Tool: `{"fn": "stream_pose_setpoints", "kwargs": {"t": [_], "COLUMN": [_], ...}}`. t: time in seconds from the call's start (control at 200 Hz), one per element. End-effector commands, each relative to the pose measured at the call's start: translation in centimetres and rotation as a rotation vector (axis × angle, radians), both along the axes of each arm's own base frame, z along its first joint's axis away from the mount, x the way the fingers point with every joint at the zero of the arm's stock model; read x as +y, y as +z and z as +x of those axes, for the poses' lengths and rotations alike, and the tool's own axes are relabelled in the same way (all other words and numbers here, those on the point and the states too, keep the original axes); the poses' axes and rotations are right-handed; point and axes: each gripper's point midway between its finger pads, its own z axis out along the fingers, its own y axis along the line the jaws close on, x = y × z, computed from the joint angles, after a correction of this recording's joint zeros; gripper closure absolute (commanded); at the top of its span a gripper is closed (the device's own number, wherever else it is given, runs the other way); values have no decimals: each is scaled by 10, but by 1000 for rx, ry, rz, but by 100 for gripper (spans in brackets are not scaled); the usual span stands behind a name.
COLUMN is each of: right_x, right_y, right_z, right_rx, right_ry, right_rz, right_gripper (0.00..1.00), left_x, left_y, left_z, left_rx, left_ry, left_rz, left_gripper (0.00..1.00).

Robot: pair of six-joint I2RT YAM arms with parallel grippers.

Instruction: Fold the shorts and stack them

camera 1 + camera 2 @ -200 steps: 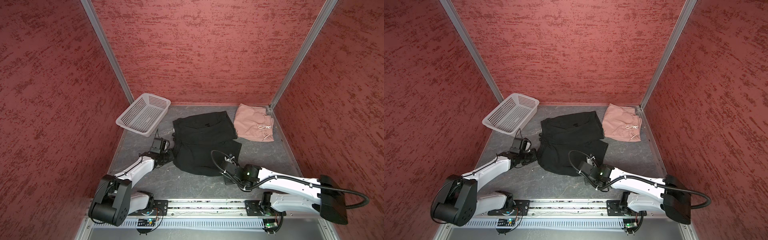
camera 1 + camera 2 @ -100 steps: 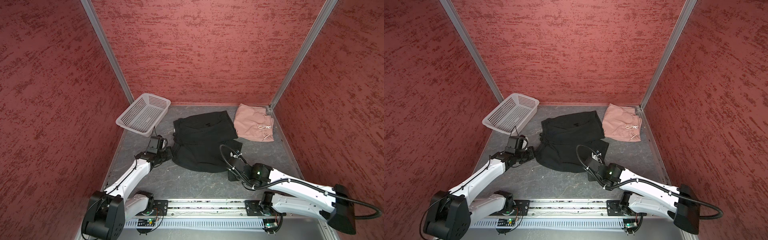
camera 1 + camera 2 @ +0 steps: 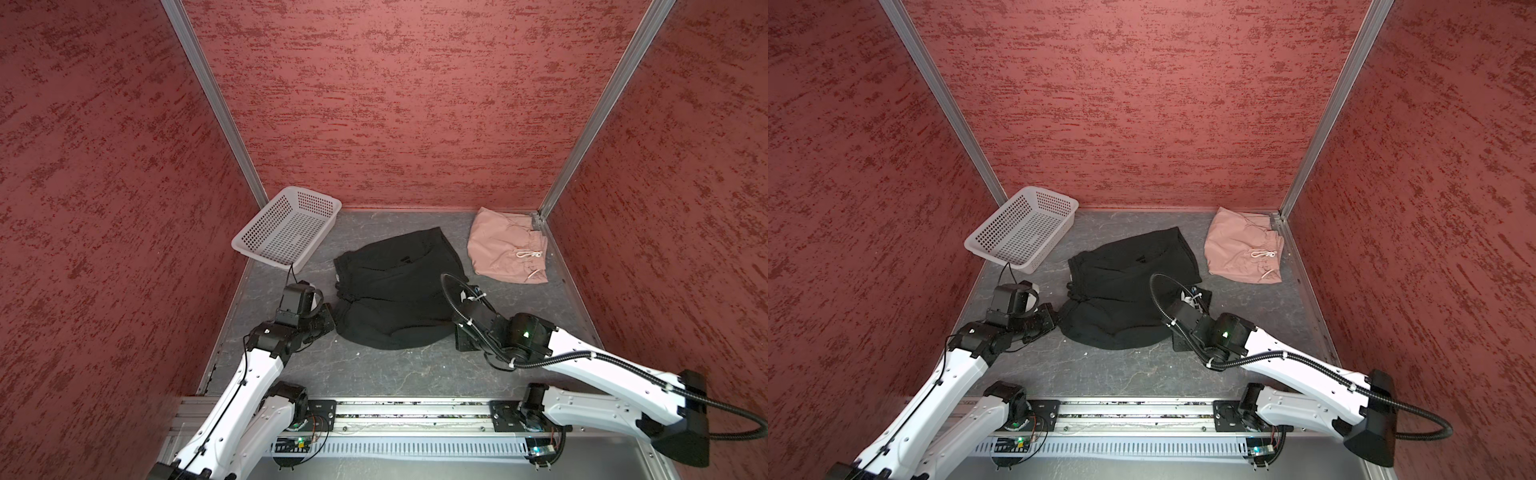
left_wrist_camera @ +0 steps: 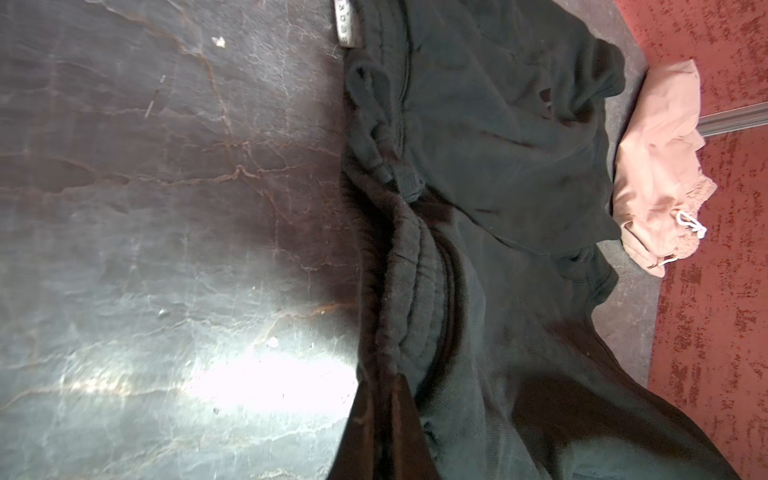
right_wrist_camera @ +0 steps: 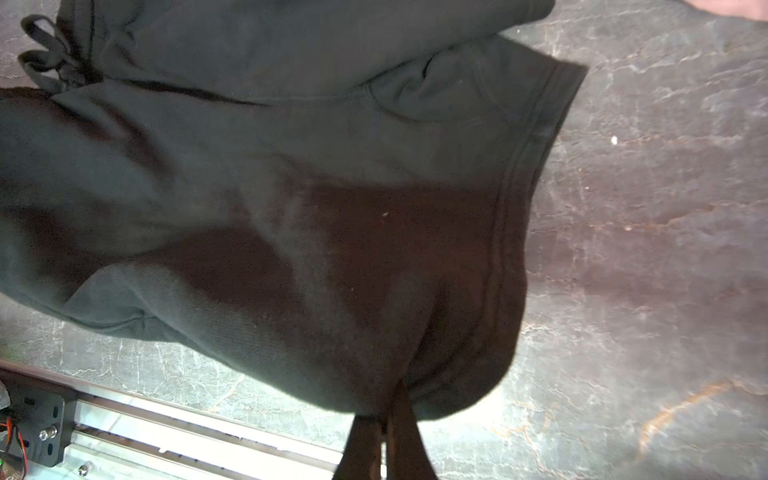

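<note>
One pair black shorts (image 3: pixel 395 299), rumpled, mid-frame on the desk (image 3: pixel 374 374) in both top views. The left claw (image 4: pixel 384 390) is clamped on the waistband and the right claw (image 5: pixel 384 415) on a leg hem. One pair pink shorts (image 3: pixel 505 249), folded, right of centre.

- Shorts: two pairs, namely black shorts (image 3: pixel 395 291) and dusty-pink shorts (image 3: pixel 498 245).
- One white perforated basket (image 3: pixel 259 217).
- Robot arms: two, left arm (image 3: pixel 253 374) and right arm (image 3: pixel 602 365).
</note>
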Motion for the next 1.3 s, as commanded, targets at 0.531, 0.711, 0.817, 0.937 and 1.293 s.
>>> {"fn": "stream_pose_setpoints", "kwargs": {"t": [0.531, 0.711, 0.817, 0.937, 1.293], "right_x": [-18, -15, -6, 3, -1], "right_y": [78, 77, 67, 55, 47], "right_z": [132, 190, 220, 251, 317], "right_rx": [-384, -434, -426, -405, -421], "right_ry": [192, 244, 298, 349, 376], "right_rz": [-298, -320, -326, -341, -371], "right_gripper": [100, 100, 100, 100, 100], "left_x": [37, 41, 42, 46, 45], "left_y": [69, 55, 48, 44, 48], "left_z": [96, 118, 135, 157, 215], "left_rx": [-119, -88, -76, -75, -93], "left_ry": [4, -17, -24, -24, -71], "left_rz": [156, 185, 187, 189, 201], "left_gripper": [100, 100, 100, 100, 100]}}
